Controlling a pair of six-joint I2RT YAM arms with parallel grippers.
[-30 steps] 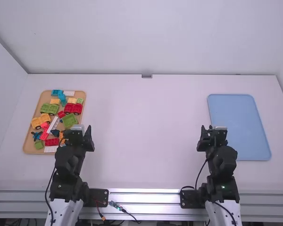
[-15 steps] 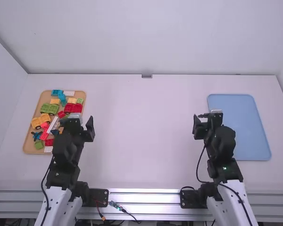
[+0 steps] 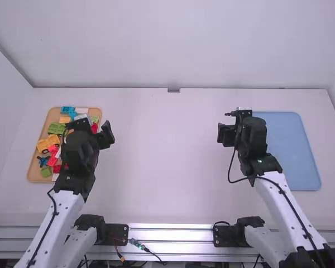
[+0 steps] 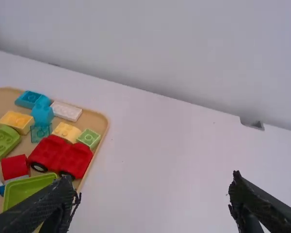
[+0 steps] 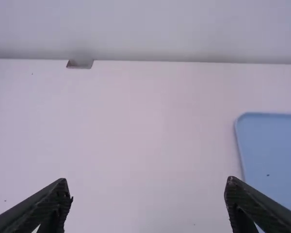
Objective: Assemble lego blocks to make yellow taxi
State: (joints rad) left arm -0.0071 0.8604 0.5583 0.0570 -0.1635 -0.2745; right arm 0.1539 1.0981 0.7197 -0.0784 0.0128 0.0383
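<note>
My left gripper (image 3: 89,127) hangs over the right side of the tan tray in the high view. In its wrist view the left gripper (image 4: 153,199) is open with nothing between its fingers. My right gripper (image 3: 230,125) is left of the blue board, and in its own view the right gripper (image 5: 148,199) stands open and bare. The tray holds an orange-yellow wheeled base (image 3: 47,143), a yellow block (image 4: 17,121), a pale yellow block (image 4: 66,131), a red car base (image 4: 61,156) and green pieces (image 4: 26,190). The left arm covers part of the tray.
The tan tray (image 3: 32,167) lies at the table's left, with blue, white and red pieces among its blocks. A flat blue board (image 3: 293,151) lies at the right. A wall (image 3: 173,44) rises behind the table's far edge, where a small grey bracket (image 3: 173,90) sits.
Both arms have stretched forward, away from their bases. The right gripper has also shifted left. Both grippers were over the table nearer the front edge before.
</note>
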